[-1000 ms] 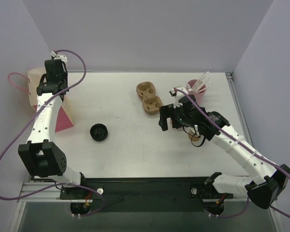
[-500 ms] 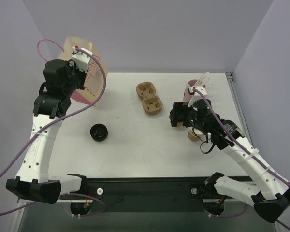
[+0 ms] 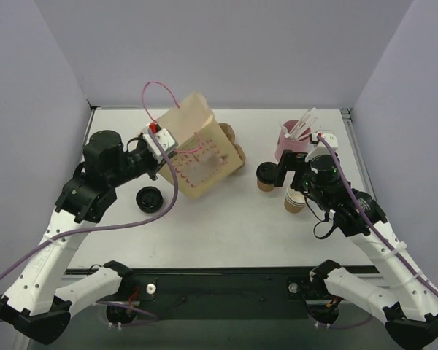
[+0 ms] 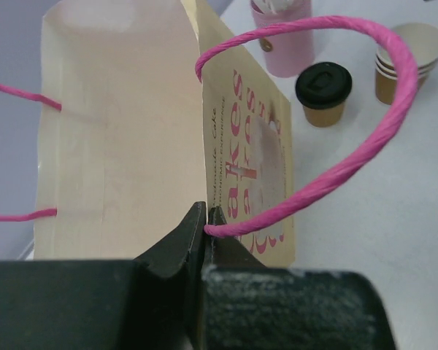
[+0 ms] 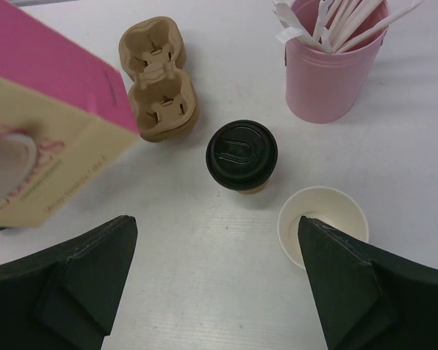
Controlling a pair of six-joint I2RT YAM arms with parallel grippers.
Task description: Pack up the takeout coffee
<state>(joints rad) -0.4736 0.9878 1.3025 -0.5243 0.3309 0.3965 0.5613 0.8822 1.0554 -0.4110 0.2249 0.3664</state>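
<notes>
A kraft cup with a black lid (image 3: 266, 176) stands right of centre, also in the right wrist view (image 5: 241, 155) and the left wrist view (image 4: 323, 93). A stack of open kraft cups (image 3: 295, 200) with white insides (image 5: 323, 222) stands just beside it. My right gripper (image 5: 219, 248) is open and empty, hovering above the table in front of both cups (image 3: 283, 177). My left gripper (image 4: 206, 216) is shut on the rim of the cream paper bag (image 3: 197, 149) where its pink rope handle (image 4: 336, 171) is fixed, and holds the bag tilted over the table's middle.
A pink cup with white sticks (image 3: 296, 137) stands at the back right (image 5: 334, 62). The brown pulp two-hole tray (image 5: 158, 76) lies left of the cups, mostly hidden behind the bag in the top view (image 3: 237, 149). A loose black lid (image 3: 150, 198) lies at the left.
My left arm has swung the bag from the far left edge to the table's middle, in front of the tray. My right gripper has drawn back to the right, uncovering the lidded cup.
</notes>
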